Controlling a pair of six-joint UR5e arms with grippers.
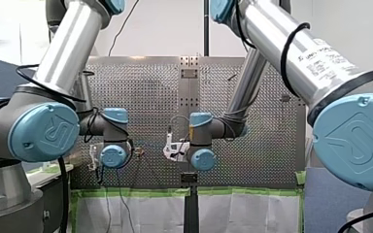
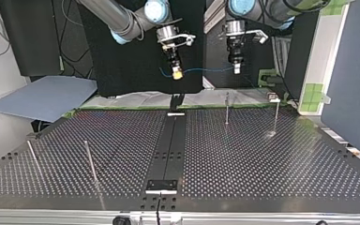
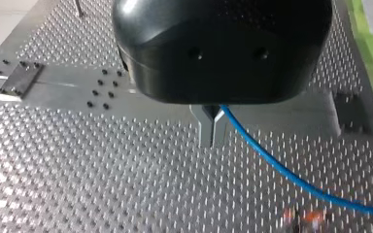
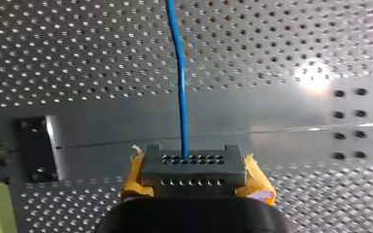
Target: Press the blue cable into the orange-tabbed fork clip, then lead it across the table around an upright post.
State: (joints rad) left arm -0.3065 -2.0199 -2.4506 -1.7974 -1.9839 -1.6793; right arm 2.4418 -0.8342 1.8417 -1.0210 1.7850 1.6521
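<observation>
The blue cable [image 2: 201, 70] hangs in the air between my two grippers, above the table's far edge in the top view. My left gripper [image 3: 211, 130] has its metal fingers shut on the cable [image 3: 281, 174], which runs out from between them and off to one side. A blurred orange piece [image 3: 306, 216] sits on top of a post under that cable; a small orange thing [image 1: 140, 153] also shows between the grippers. My right gripper [image 4: 193, 170], with yellow pads [image 4: 257, 179], is shut on the cable [image 4: 180, 82], which leads straight ahead. No fork clip is clear.
Thin upright posts stand on the perforated table [image 2: 262, 159]: two at the far right of the top view [image 2: 227, 108] [image 2: 276, 117], two at the near left [image 2: 91, 161] [image 2: 33, 159]. A dark rail [image 2: 168, 145] runs down the middle, with a black bracket [image 2: 176, 101] at its far end.
</observation>
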